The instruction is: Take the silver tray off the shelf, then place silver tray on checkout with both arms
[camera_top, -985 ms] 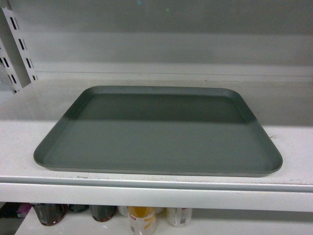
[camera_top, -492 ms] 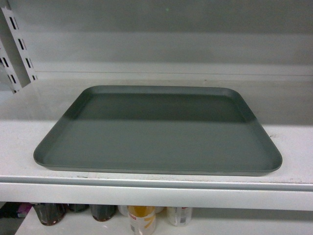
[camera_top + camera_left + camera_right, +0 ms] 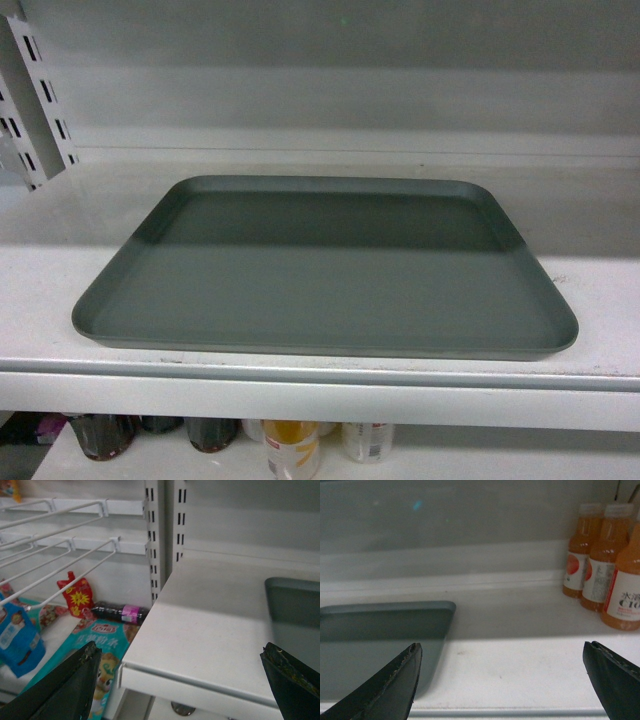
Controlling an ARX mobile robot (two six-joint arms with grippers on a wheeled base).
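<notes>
Meanwhile the silver tray (image 3: 325,265) lies flat on the shelf (image 3: 320,385), left gripper (image 3: 182,680) and right gripper (image 3: 502,680) both spread wide, holding nothing

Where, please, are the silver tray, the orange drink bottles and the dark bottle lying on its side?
silver tray (image 3: 325,275), head view, middle of its flat floor.
orange drink bottles (image 3: 600,565), right wrist view, label of the middle bottle.
dark bottle (image 3: 120,613), left wrist view, its body near the pink label.

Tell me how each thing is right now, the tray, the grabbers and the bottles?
silver tray: lying flat on the shelf, nothing in it, not held.
left gripper: open, holding nothing.
right gripper: open, holding nothing.
orange bottles: standing upright, caps on.
dark bottle: lying on its side.
</notes>
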